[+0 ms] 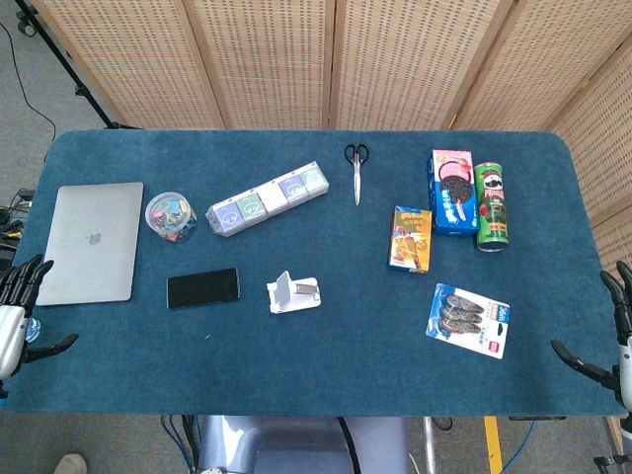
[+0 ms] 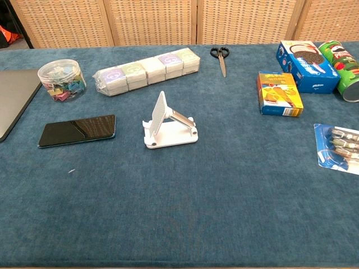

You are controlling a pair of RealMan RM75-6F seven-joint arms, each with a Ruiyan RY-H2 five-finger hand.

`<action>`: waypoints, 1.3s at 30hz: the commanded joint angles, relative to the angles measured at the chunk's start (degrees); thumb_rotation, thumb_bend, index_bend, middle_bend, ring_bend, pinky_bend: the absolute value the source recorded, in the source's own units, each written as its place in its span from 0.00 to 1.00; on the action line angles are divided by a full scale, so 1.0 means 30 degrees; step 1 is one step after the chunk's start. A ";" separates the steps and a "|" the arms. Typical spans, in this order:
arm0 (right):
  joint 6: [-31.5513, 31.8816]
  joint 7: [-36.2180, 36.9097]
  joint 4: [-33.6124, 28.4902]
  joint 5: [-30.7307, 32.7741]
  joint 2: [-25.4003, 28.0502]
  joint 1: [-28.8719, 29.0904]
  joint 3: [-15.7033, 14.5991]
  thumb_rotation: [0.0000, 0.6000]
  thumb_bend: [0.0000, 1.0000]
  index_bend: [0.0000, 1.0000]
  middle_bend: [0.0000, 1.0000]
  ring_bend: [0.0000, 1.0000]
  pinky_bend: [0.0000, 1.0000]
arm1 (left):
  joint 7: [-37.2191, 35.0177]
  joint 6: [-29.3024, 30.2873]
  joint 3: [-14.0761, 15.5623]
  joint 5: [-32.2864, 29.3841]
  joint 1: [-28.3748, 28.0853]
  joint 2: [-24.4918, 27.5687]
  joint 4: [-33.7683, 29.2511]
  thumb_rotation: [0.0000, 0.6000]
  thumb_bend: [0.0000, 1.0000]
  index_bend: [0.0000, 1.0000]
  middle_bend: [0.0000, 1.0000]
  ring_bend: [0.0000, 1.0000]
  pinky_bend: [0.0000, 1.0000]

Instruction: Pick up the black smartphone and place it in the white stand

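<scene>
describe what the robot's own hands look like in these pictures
Only the head view shows them, at the bottom corners. The left hand has black segmented fingers on a white, silvery body. The right hand shows the same black fingers, with a white part at the frame edge. No markings are legible, and the arms are out of frame.

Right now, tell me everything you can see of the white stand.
The white stand looks like plastic: a flat base with a ribbed back plate tilted up on a hinged arm, unfolded and empty. It sits on the blue table cloth, just right of the black smartphone, apart from it. Nothing but the cloth touches it.
</scene>
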 commanded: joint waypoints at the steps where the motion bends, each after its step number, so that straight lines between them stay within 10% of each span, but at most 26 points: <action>1: -0.0296 -0.0311 -0.0151 0.0024 -0.0012 0.0075 -0.0027 1.00 0.00 0.00 0.00 0.00 0.00 | -0.0194 -0.0507 0.0038 -0.0300 -0.0055 0.0525 -0.0315 1.00 0.00 0.00 0.00 0.00 0.00; 20: -0.0529 -0.2857 0.0171 -0.0144 0.0139 -0.0035 -0.0145 1.00 0.00 0.00 0.00 0.00 0.00 | 0.3373 -0.5083 -0.0335 0.0403 -0.3307 0.1814 -0.2998 1.00 0.00 0.00 0.00 0.00 0.00; 39: -0.3517 -0.2612 0.0733 0.1551 0.0063 0.0814 -0.0095 1.00 0.00 0.00 0.00 0.00 0.00 | 1.1517 -1.1127 -0.2368 -0.9266 -0.9072 -0.3526 -0.2905 1.00 0.00 0.00 0.00 0.00 0.00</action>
